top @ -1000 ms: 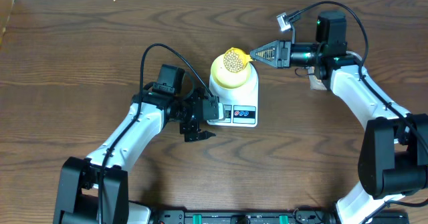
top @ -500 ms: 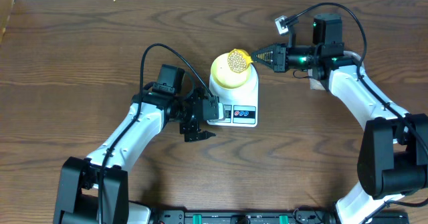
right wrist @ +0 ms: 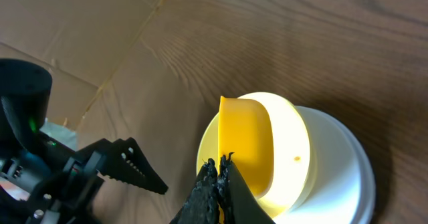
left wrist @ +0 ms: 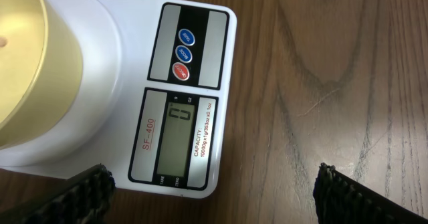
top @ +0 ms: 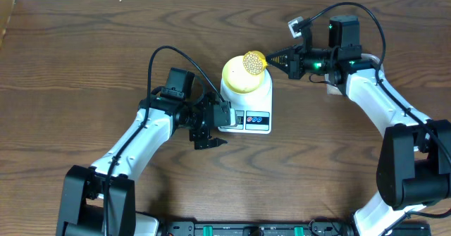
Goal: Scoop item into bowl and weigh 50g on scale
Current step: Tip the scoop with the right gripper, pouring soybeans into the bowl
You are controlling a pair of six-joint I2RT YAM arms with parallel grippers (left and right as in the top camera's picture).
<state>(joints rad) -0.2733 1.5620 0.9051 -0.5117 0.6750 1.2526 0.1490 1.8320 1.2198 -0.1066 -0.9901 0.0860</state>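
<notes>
Clamped on the scoop (right wrist: 247,144), my right gripper (top: 273,56) could tip too fast, spilling beans (top: 251,64) past the bowl (top: 234,81) just below.

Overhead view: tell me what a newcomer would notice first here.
The yellow scoop, heaped with tan beans, stands out first, held by the right gripper over the pale yellow bowl in the middle of the view. The bowl sits on a white digital scale, whose display reads 0 in the left wrist view. The left gripper hangs open at the scale's front left corner.
</notes>
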